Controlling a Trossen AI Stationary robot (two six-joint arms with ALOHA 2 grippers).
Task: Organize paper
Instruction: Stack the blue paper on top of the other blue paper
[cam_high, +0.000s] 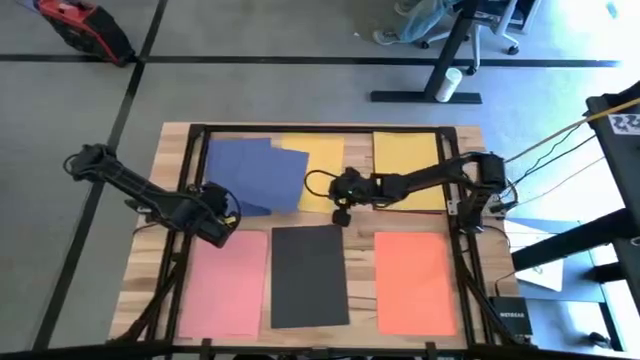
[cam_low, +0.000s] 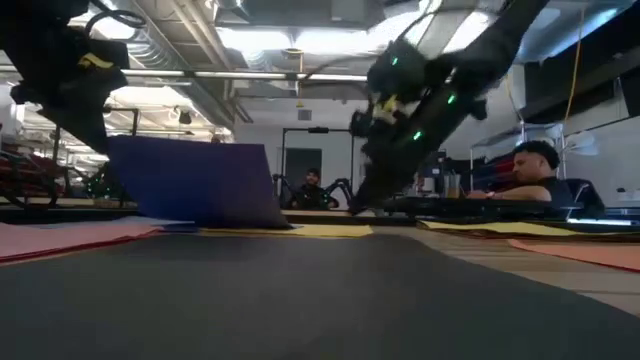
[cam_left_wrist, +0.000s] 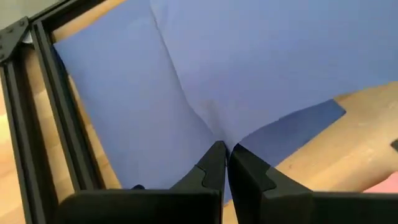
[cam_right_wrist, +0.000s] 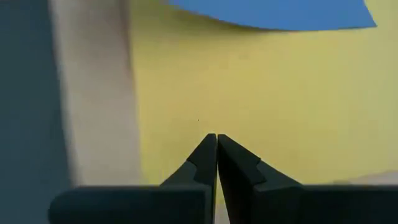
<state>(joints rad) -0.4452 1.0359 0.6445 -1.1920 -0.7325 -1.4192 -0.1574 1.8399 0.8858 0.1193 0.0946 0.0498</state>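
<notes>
While left tool (cam_left_wrist: 224, 152) pinches creased matte blue sheet (cam_left_wrist: 249, 68), corner lifts.

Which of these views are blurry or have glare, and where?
Low view: ceiling lights glare, and the near black sheet is a soft blur. Right wrist view: table edge smeared, right claw sharp over the yellow sheet. Left wrist view: crisp, blue sheet creased at the left claw.

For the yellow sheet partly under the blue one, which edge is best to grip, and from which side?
A judgement: the yellow sheet lies flat, its left part under the blue paper, which the left gripper pinches. Its near edge by the black sheet is uncovered and closest to the right gripper, so pinch that edge's right-hand part, coming from the right.
</notes>
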